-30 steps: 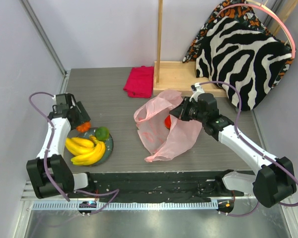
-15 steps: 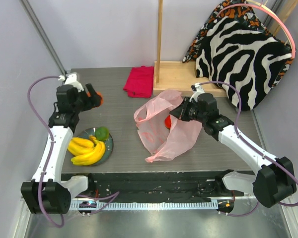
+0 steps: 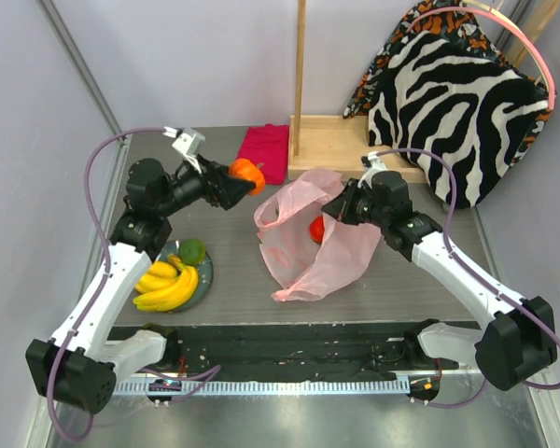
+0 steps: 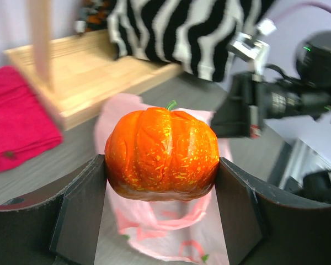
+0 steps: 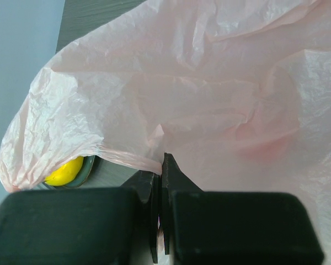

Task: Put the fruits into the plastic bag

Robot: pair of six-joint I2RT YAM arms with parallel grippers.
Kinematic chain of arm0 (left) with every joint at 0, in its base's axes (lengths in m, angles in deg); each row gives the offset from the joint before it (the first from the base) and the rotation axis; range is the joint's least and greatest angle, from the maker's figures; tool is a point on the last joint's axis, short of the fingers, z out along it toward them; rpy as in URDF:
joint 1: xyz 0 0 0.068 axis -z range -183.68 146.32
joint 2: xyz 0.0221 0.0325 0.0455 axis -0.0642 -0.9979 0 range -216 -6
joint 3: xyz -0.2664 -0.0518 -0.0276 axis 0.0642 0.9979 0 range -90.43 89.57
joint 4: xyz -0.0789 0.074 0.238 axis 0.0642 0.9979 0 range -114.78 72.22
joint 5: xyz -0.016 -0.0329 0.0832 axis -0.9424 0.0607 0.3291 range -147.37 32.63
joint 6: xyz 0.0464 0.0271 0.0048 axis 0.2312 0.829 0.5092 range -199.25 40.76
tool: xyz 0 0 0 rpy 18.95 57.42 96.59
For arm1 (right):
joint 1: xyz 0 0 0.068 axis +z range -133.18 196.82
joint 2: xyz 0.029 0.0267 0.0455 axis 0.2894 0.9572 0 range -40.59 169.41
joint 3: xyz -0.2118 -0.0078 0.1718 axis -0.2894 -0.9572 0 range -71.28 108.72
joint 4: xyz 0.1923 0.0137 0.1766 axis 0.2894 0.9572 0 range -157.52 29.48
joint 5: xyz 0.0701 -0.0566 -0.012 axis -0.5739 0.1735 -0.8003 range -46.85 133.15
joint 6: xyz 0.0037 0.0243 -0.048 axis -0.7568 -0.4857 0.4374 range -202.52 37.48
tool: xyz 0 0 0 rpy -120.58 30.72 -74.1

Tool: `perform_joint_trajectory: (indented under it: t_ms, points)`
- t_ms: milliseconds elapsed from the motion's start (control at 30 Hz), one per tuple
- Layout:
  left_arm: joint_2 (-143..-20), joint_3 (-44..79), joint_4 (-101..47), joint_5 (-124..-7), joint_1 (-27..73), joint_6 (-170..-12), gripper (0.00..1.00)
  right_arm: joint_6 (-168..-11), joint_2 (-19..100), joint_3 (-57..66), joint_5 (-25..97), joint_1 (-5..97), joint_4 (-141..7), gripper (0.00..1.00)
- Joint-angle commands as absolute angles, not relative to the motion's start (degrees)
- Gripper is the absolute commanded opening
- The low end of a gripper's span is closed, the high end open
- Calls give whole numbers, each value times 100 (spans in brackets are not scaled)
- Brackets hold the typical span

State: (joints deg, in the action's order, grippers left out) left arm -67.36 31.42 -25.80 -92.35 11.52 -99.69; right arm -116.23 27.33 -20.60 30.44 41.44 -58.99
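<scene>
Three small round fruits show, plus one bunch of smooth yellow bananas. The orange fruit, glossy and ribbed like a tiny pumpkin, is clamped between the wide-set fingers of the left gripper, up in the air beside the plastic bag. The red fruit shows through the thin, crinkled pink film (inside, it seems). The green fruit lies with the bananas on one round grey plate. The right gripper pinches the bag's rim tight. One folded magenta cloth lies behind.
</scene>
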Motion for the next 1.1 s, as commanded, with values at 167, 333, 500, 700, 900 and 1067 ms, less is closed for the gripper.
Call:
perform_joint_trajectory:
  t_ms: [167, 333, 500, 700, 900, 1067]
  points:
    - [-6892, 2963, -2365, -10042, 2294, -9462, 53, -11407, 2612, -1705, 3393, 4125, -5672, 1]
    - [-7314, 2516, -1760, -10511, 2900, -9078, 51, -11390, 2656, -1564, 3357, 4134, -5583, 1]
    - [-7938, 2031, 70, -9208, 3797, -7942, 52, -11398, 2620, -1573, 3401, 4125, -5592, 1]
    - [-8527, 1960, 115, -7964, 3964, -8047, 51, -11416, 2629, -1599, 3322, 4125, -5645, 1]
    - [-8835, 2048, -157, -5957, 4044, -8741, 54, -11425, 2550, -1687, 3305, 4134, -5689, 1]
    - [-9221, 2145, -597, -6430, 4096, -9190, 54, -11460, 2594, -1714, 3252, 4134, -5777, 1]
